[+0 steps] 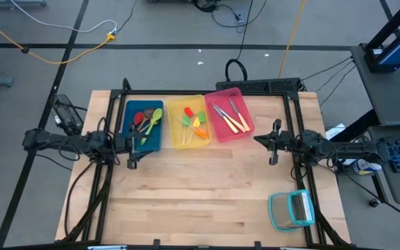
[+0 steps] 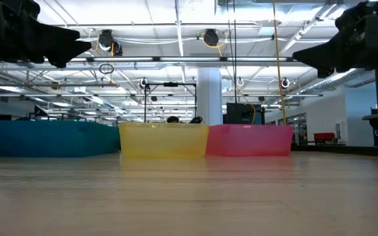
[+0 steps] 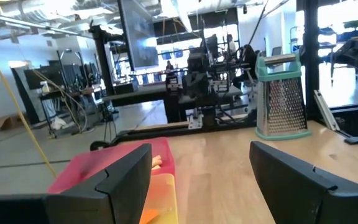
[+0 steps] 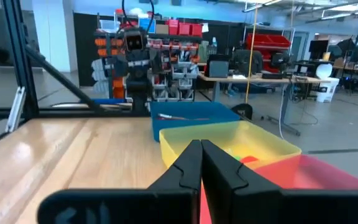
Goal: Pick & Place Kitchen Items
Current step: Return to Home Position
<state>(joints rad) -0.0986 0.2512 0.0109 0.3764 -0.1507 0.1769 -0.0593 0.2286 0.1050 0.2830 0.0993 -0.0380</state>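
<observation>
Currently — step: homing, sorting seemingly done — spoons (image 1: pixel 148 122) in blue bin (image 1: pixel 144 103), spatulas (image 1: pixel 194 122) in yellow bin (image 1: pixel 189 146), knives (image 1: pixel 229 115) in pink bin (image 1: pixel 222 91) — left gripper (image 1: pixel 132 148) beside blue bin: wide apart, empty — right gripper (image 1: pixel 275 142) near pink bin: closed, empty — next: park arms.

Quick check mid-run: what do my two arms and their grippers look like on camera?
The left arm and right arm look alike: dark, slim and jointed. The left gripper and right gripper each have a crossbar carrying two black, matte, angular fingers that taper to wedge tips. No markings show.
</observation>
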